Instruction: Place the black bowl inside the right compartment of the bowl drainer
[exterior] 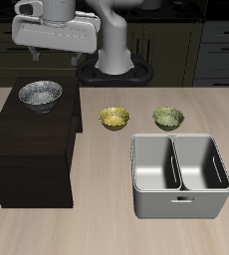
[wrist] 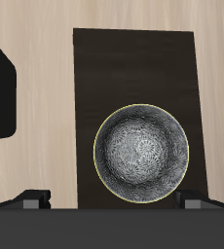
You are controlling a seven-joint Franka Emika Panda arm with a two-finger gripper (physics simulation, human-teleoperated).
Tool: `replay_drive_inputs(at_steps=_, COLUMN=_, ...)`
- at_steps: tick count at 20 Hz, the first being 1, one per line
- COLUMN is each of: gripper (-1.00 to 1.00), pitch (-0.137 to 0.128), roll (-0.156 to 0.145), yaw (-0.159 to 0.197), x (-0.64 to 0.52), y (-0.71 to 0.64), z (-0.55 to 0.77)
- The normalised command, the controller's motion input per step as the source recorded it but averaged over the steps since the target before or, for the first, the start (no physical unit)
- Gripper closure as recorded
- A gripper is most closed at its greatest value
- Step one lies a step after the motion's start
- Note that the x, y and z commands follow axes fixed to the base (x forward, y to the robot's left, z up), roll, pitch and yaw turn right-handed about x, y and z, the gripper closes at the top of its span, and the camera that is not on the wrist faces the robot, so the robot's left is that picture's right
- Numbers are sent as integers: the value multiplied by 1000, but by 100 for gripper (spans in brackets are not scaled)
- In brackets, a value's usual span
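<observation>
The black bowl point(exterior: 40, 94) point(wrist: 141, 152), round and dark with a shiny speckled inside, stands upright on top of a dark wooden cabinet point(exterior: 32, 149) point(wrist: 133, 68). My gripper point(exterior: 47, 55) point(wrist: 112, 201) hangs open directly above the bowl, well clear of it, with its fingertips point(wrist: 31, 200) spread wide and nothing between them. The bowl drainer point(exterior: 181, 207), a grey metal tub split into two wells, rests on the table near the front edge, away from the cabinet. Both wells are empty.
A yellow-gold bowl point(exterior: 114, 119) and an olive-green bowl point(exterior: 167, 118) sit on the table just behind the drainer. The robot's base point(exterior: 112, 65) stands at the back. The cabinet top is higher than the table.
</observation>
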Motion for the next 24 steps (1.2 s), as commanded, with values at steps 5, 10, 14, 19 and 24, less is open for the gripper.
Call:
replay_drive_inputs(at_steps=5, gripper=-100, pitch=6, roll=0, yaw=-26, x=90, y=-2, z=-71)
replay_drive_inputs(at_steps=10, gripper=-100, pitch=15, roll=0, yaw=-19, x=70, y=-33, z=-207)
replay_drive_inputs(at_steps=14, gripper=-100, pitch=16, roll=9, yaw=-14, x=7, y=112, z=-242)
replay_drive_inputs(at_steps=19, gripper=-100, pitch=3, roll=20, yaw=-25, x=2, y=145, z=-196)
replay_drive_inputs(at_steps=24, gripper=-100, pitch=19, roll=6, yaw=-25, x=-2, y=94, z=-202)
